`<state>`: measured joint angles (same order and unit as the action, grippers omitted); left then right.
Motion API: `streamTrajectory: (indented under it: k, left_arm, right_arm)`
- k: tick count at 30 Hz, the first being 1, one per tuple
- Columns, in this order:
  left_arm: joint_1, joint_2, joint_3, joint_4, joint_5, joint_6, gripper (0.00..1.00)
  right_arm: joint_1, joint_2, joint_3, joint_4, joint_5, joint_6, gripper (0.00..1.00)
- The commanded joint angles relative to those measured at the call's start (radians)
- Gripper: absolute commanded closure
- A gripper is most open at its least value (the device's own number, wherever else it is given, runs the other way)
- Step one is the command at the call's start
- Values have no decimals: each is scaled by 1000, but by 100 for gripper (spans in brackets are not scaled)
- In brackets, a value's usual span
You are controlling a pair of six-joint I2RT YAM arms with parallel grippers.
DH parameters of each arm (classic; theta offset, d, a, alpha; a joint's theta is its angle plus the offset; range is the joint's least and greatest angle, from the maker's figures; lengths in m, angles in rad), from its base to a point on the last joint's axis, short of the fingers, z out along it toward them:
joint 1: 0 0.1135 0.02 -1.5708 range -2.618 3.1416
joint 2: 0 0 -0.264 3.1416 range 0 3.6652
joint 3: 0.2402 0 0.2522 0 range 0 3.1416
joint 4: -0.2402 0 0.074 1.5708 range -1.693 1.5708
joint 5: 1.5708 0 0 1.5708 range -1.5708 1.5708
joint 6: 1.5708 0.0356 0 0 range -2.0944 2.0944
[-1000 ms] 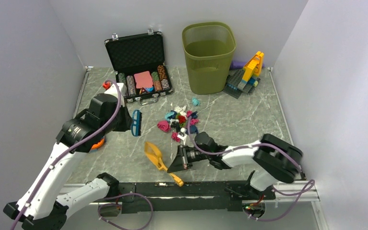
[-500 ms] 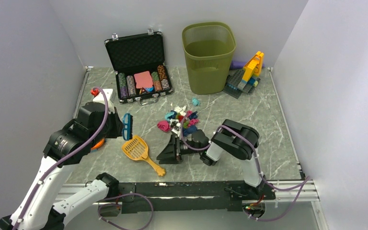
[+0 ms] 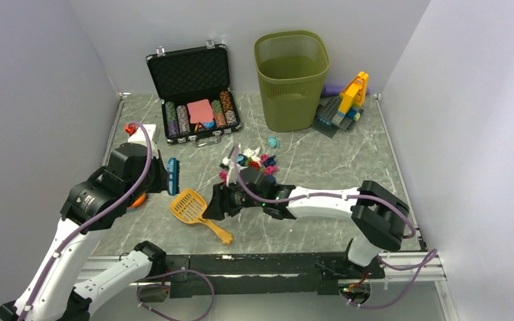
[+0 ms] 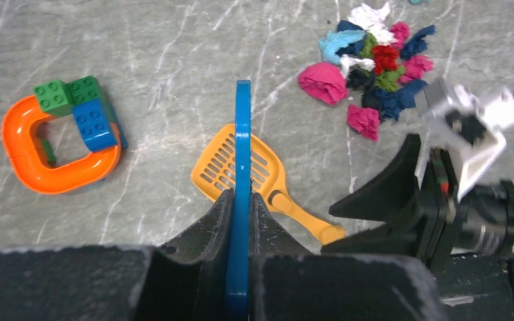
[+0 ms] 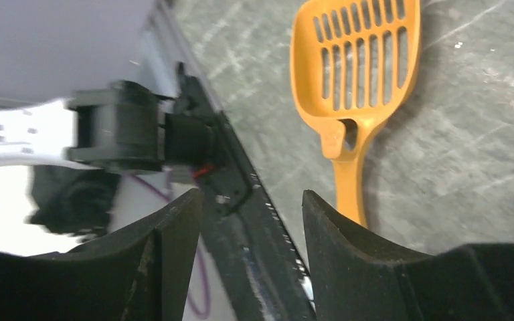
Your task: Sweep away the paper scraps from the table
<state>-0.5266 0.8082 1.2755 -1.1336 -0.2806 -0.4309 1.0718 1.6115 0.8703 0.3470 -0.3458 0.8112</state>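
Note:
The paper scraps lie in a mixed-colour heap mid-table, partly hidden behind my right arm; the left wrist view shows the heap whole. One teal scrap lies apart, nearer the bin. My left gripper is shut on a blue brush, held on edge above the table. An orange slotted scoop lies flat on the table, held by nothing. My right gripper is open just right of the scoop's pan, its fingers empty, with the scoop ahead of them.
An open black case of poker chips stands at the back left, and a green bin at the back centre. Toy bricks stand right of the bin. An orange ring with bricks lies left. The metal rail runs along the near edge.
My right gripper has opened and let go of the orange scoop, which now lies flat, then moved left past the scraps to the scoop's pan. The left arm drew the brush slightly left.

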Motion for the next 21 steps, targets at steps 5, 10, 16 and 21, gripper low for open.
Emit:
streamTrajectory:
  k: [5, 10, 16, 21]
  left_arm:
    - [4, -30, 12, -85, -243, 18, 100]
    - [4, -39, -1, -118, -344, 31, 100]
    - [4, -87, -66, -47, -333, 89, 100]
    - [4, -96, -100, -24, -332, 109, 100]
  right_arm:
    - [192, 105, 207, -522, 508, -394, 36]
    - [238, 184, 270, -533, 591, -411, 33]
    - [259, 273, 344, -555, 622, -440, 32]
    - [266, 313, 381, -553, 633, -460, 34]
